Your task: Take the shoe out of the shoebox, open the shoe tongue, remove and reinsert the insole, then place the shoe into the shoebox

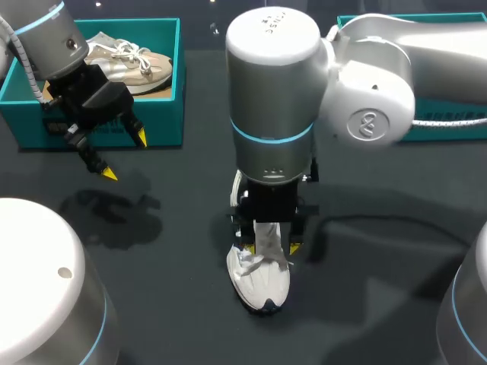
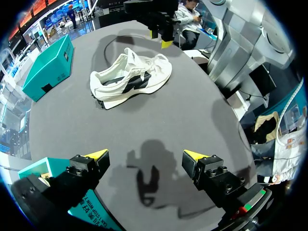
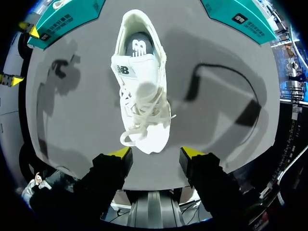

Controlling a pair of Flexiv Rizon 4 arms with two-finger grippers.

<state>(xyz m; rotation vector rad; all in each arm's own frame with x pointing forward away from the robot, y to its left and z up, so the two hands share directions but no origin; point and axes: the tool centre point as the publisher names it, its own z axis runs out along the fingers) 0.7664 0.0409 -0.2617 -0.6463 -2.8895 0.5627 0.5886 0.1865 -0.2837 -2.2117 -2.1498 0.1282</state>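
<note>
At the far left, one teal cardboard shoebox (image 1: 163, 91) holds a beige-and-silver sneaker (image 1: 129, 62), and just nearer than it the left pincer (image 1: 125, 156) hangs spread and empty over the dark worktop (image 1: 380, 304). In the middle lies the white lace-up sneaker (image 1: 262, 277), toe nearest and outside both boxes, with the right pincer (image 3: 156, 153) spread above it, gripping nothing. It looks light, with a soft upper and loose laces that could snag, so the stiffer heel collar seems the best hold. A second teal shoebox (image 3: 236, 17) stands far right: two boxes, two sneakers, two pincers.
</note>
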